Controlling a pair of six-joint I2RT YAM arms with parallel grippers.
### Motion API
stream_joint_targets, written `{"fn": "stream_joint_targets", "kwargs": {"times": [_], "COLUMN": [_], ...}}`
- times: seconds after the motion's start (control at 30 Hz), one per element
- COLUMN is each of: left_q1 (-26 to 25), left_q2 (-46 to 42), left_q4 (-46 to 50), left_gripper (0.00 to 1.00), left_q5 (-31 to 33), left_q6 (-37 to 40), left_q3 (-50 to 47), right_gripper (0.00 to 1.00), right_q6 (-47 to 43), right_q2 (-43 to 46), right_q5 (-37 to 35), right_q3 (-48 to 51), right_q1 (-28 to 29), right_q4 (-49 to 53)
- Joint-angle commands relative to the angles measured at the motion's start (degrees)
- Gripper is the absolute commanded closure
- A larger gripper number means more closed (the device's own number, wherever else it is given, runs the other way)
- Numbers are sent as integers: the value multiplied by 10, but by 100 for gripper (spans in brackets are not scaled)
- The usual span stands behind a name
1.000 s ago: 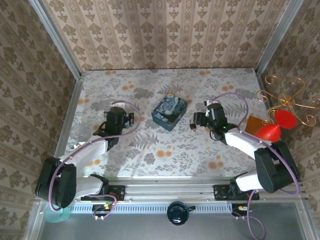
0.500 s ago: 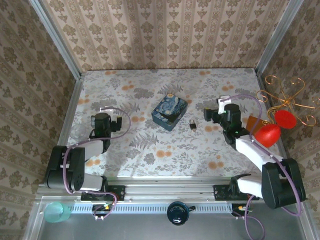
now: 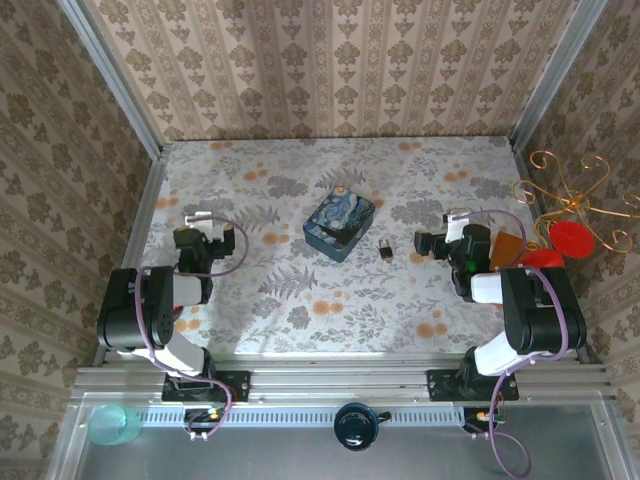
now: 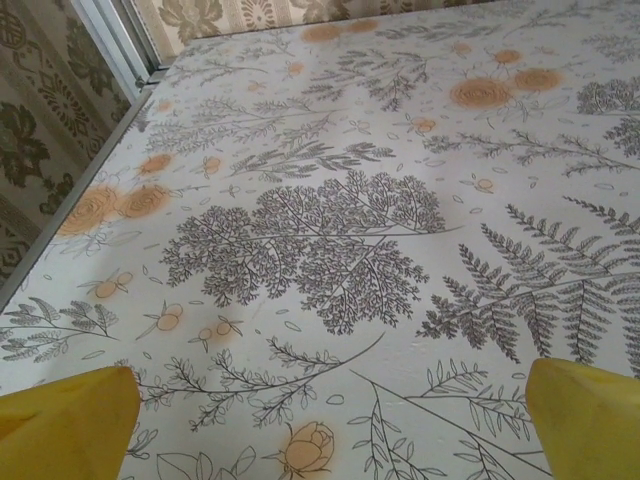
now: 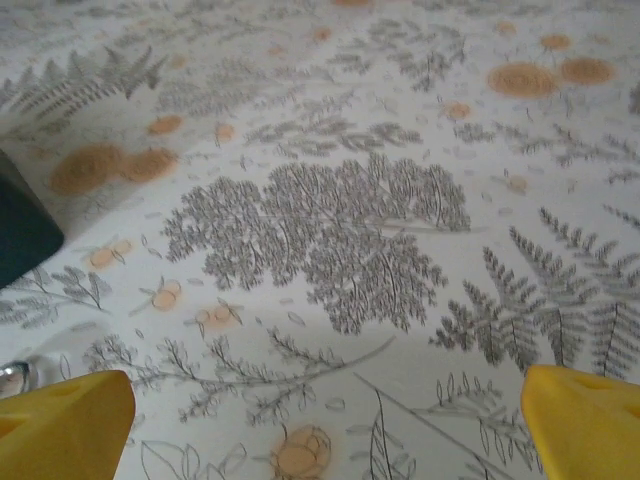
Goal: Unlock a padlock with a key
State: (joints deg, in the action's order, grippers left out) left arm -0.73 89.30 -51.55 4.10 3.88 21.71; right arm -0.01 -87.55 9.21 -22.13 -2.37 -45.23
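The padlock lies loose on the table, just right of the tin and a little left of the right gripper, touching neither. It is tiny, hard and metal, so I judge it light, stiff and not fragile, but slick and apt to skid or twist on the smooth patterned cloth if nudged from one side. The best hold is probably across the flat faces of its dark body, square on, leaving the shackle and keyhole end free. Whether a key sits in it or the shackle is sprung is too small to tell. Both grippers are released: in each wrist view the yellow fingers stand wide apart over bare cloth with nothing between them, and the left gripper is well away at the table's left side. A second ago both arms reached toward the middle, the right one over the padlock; now both have moved apart toward the table's sides, and the padlock rests where it lay half a second ago
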Motion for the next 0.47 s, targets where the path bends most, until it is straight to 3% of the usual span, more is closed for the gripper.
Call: {"fn": "stream_joint_targets", "kwargs": {"times": [0.0, 0.23, 0.4, 0.43], "left_q1": [-6, -8, -11, -22], "left_q2": [-1, 0, -1, -1], "left_q4": [-40, -49, -53, -91], "left_gripper": [0, 0, 0, 0], "left_q5": [28, 53, 51, 26], "left_q6": [-17, -23, -17, 8], "left_q3": [-6, -11, -13, -31], "right_gripper": [0, 0, 0, 0], "right_q6": [9, 8, 18, 18], "right_q2": [0, 0, 1, 2], "right_q5": [-20, -27, -96, -99], "right_q3": [-7, -10, -17, -14], "right_q1": [8, 10, 24, 24], "right_q4": [-47, -39, -25, -28]}}
